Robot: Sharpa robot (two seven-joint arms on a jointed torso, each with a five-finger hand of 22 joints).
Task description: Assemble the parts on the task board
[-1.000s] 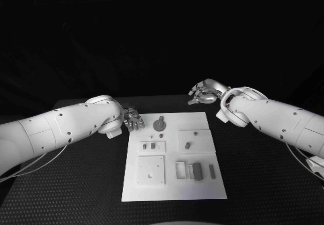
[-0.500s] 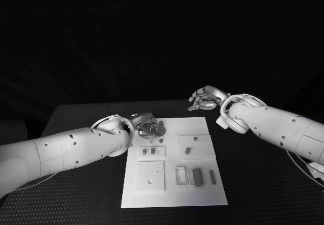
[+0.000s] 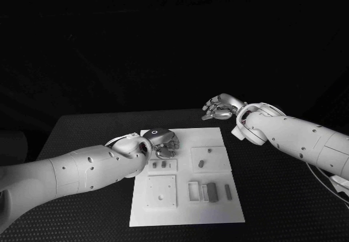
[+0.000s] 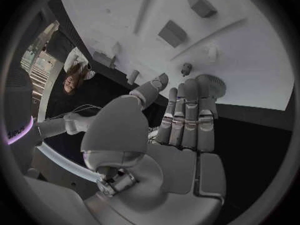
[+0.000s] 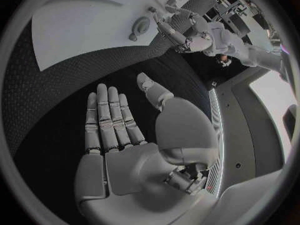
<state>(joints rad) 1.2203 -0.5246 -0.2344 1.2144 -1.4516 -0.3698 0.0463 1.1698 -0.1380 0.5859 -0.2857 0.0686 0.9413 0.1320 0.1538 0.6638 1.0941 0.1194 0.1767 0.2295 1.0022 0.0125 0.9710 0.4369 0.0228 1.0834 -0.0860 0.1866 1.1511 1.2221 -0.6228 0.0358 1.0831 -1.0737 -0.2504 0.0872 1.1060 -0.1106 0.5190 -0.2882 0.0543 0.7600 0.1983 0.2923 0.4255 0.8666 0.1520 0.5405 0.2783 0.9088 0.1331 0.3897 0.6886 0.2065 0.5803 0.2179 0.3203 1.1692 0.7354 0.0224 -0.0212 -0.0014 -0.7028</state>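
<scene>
Black counter [image 3: 87,131] with a fine woven texture, filling the lower half of the head view; far edge fading into darkness.

White task board [image 3: 187,176], flat and rectangular, lying lower centre of the head view; carrying raised white square blocks: one at mid right [image 3: 207,155] with two small grey parts standing in it, one at lower left [image 3: 161,191] with small holes in its face, a low block [image 3: 163,164] at mid left holding short grey pieces; beside these an open rectangular frame [image 3: 194,191], a grey block [image 3: 212,192] just beside it, and a slim grey bar [image 3: 227,189] set apart toward the right edge.

Left hand [image 3: 163,140], silver and smooth, hovering at the upper left corner of the board in the head view; fingers [image 4: 186,116] straight and close together in the left wrist view, thumb out to one side, nothing held; fingertips over a round ribbed grey disc [image 4: 214,85] partly hidden behind them; hard to say whether touching; two small grey pegs [image 4: 133,76] standing near the board's edge.

Right hand [image 3: 220,108] raised beyond the board's upper right corner, well apart from it; fingers [image 5: 106,116] flat and extended, palm bare, nothing held.

Small parts on the board too tiny for finer shape.
</scene>
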